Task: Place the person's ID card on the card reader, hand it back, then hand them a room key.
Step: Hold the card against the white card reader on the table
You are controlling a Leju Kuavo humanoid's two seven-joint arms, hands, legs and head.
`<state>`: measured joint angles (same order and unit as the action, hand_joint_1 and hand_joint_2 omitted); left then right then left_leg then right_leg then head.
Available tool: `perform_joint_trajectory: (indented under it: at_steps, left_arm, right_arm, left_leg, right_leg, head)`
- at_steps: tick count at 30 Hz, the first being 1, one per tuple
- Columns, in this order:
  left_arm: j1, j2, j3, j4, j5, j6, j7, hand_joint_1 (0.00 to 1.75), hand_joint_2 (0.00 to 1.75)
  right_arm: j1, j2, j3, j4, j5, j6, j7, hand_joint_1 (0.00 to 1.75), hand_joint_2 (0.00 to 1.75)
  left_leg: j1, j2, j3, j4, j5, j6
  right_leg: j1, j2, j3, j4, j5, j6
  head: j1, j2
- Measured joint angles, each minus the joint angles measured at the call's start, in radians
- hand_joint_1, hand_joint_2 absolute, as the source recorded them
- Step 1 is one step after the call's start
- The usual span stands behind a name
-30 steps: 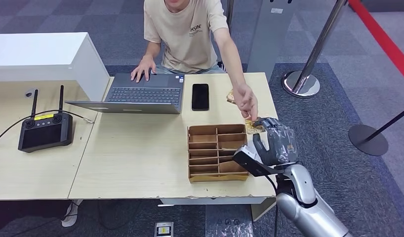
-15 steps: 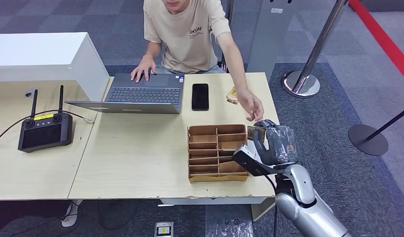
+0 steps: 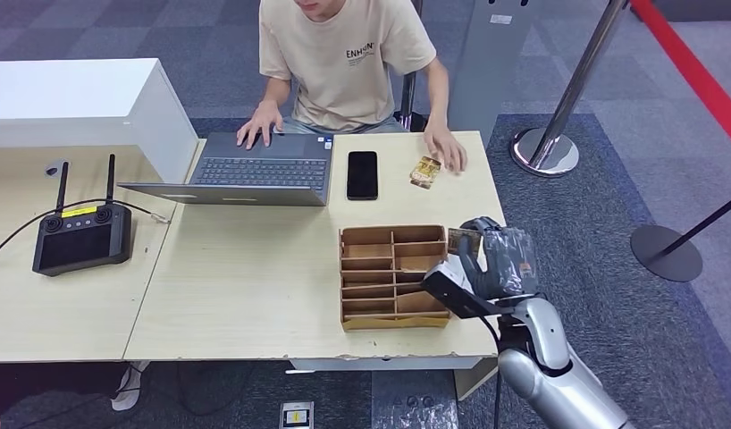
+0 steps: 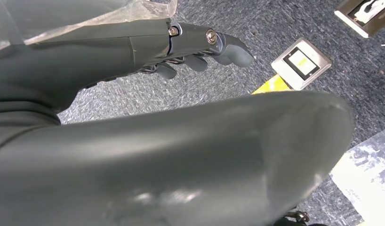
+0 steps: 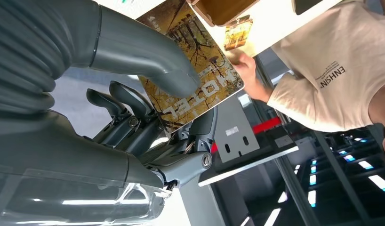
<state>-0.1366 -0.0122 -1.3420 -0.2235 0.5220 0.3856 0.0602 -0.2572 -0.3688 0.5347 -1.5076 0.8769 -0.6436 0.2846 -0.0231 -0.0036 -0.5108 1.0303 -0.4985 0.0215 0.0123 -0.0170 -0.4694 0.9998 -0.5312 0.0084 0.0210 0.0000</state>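
floor: grey-blue carpet tiles (image 3: 666,161) under me, red barrier belt above it at far right | furniture: my light wooden table (image 3: 246,268), white cabinet (image 3: 76,103) on its far left corner | barriers: chrome stanchion (image 3: 558,116) (round base on carpet), black post base (image 3: 667,254) | light: even, indoor

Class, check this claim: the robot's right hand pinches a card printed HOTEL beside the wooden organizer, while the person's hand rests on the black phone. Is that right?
Not quite. The right hand does pinch the card beside the wooden organizer, but the head view shows the person's hand by some small cards, not on the phone.
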Motion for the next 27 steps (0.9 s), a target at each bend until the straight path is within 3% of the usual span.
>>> perform_joint_trajectory:
  at_steps: [7,27]
  left_arm:
    - [0.0,0.0,0.0,0.0,-0.012,-0.008,0.0,0.0,0.0]
    - [0.0,0.0,0.0,0.0,-0.012,-0.01,0.0,0.0,0.0]
  right_arm:
    - [0.001,0.006,-0.027,0.0,-0.434,0.033,-0.164,1.75,1.75]
    - [0.001,0.012,-0.055,0.0,-0.458,0.039,-0.181,1.75,1.75]
  left_leg:
    - [0.0,0.0,0.0,0.0,0.0,0.0]
    - [0.0,0.0,0.0,0.0,0.0,0.0]
  right_leg:
    - [0.0,0.0,0.0,0.0,0.0,0.0]
    - [0.0,0.0,0.0,0.0,0.0,0.0]
  head:
    - [0.0,0.0]
    - [0.0,0.0]
